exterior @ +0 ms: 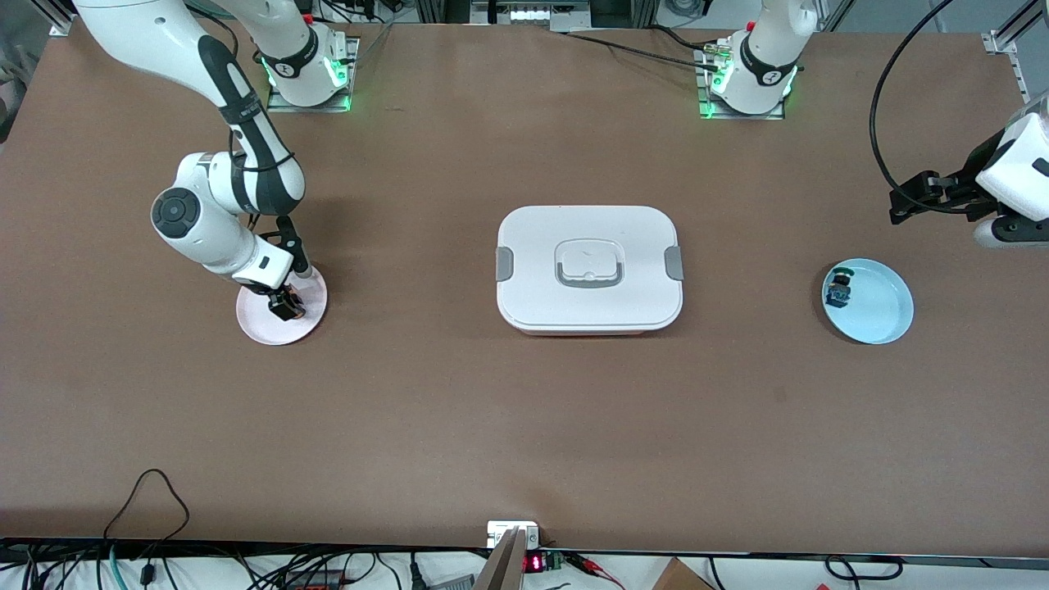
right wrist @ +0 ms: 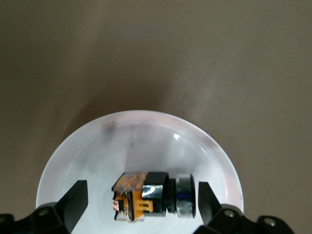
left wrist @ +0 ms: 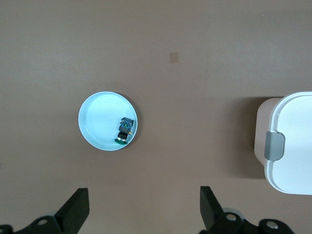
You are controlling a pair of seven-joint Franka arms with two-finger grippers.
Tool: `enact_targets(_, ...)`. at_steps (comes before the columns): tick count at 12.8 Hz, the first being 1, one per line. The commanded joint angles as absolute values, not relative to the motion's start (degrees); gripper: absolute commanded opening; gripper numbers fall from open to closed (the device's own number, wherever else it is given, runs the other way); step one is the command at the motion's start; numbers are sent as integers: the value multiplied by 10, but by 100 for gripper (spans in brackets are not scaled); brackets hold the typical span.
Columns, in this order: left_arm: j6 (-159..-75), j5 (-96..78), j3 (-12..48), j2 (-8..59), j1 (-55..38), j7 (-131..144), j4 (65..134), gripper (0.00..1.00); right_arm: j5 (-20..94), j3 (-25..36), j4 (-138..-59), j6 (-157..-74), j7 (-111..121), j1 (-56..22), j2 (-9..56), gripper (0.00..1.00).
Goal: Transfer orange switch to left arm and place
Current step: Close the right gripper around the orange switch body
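The orange switch (right wrist: 153, 196) lies on its side on the pink plate (right wrist: 97, 146), toward the right arm's end of the table from the box (exterior: 588, 269). My right gripper (right wrist: 139, 200) is down over that plate, its fingers (right wrist: 73, 200) spread wide, one on each side of the switch with a visible gap to each end of the part; no contact shows. In the front view the right gripper (exterior: 283, 305) covers most of the switch on the pink plate (exterior: 254, 319).

The box sits closed at mid-table, its grey side clip (left wrist: 273, 146) visible in the left wrist view, well apart from both plates.

Toward the left arm's end from the box, the blue plate (exterior: 881, 307) carries the green-capped switch (exterior: 839, 288) against its rim on the side facing the box. My left gripper (exterior: 922, 195) waits in the air over bare table near the blue plate, with its fingers (left wrist: 78, 207) wide apart and nothing between them.
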State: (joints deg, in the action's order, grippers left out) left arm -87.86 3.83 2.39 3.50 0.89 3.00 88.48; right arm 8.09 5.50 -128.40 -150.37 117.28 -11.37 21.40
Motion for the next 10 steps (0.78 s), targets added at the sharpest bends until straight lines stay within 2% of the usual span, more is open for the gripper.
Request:
enact_targets(1,-870,26,25,42,11,32,868,100,160,49,-1288,-1532,1286,-107,225,100)
enact_targets(10,-870,26,25,42,12,31,868,100,159,49,-1268,-1529,1321,-112,225,100)
